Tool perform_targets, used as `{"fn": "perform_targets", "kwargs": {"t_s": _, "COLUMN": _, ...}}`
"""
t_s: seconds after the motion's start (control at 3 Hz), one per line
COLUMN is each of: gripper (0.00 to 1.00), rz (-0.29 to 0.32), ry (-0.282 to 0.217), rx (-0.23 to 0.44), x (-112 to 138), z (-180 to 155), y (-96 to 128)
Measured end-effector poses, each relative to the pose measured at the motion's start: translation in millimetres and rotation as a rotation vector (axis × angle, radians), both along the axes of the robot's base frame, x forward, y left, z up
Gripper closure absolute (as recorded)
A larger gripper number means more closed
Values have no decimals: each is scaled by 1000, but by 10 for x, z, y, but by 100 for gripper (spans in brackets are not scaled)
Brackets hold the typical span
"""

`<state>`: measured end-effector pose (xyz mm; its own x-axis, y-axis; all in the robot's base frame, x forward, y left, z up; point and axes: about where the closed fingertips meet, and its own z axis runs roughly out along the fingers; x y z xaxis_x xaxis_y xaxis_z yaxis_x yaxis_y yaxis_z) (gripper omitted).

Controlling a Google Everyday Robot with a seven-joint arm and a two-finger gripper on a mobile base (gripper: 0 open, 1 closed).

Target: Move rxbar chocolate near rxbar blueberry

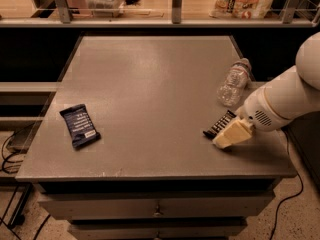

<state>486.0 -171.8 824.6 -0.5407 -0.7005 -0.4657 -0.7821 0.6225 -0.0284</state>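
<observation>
At the table's right edge, toward the front: gripper (pixel 232 134) low over the table (pixel 150 84) — spread or clamped, I cannot tell
rxbar chocolate (pixel 218 125): right at the gripper, poking out toward the left edge; long axis slants from front-left to back-right
rxbar blueberry (pixel 80 126): near the left edge, well apart
Coming move: likely a grip across its narrow width — then a carry toward the left edge

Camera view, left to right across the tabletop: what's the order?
rxbar blueberry → rxbar chocolate → robot arm. The hand is at the rxbar chocolate's right end, and the water bottle lies farther back. Both overlap that bar's span across the picture, so they are left unranked.
</observation>
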Motion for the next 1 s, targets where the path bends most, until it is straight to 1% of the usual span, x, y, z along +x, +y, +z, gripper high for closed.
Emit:
{"fn": "perform_targets", "kwargs": {"t_s": 0.67, "gripper": 85, "rz": 20, "ry": -11, "rx": -6, "x": 14, "z": 159, "y": 139}}
{"fn": "perform_targets", "kwargs": {"t_s": 1.0, "gripper": 100, "rz": 64, "ry": -26, "rx": 16, "x": 47, "z": 280, "y": 281}}
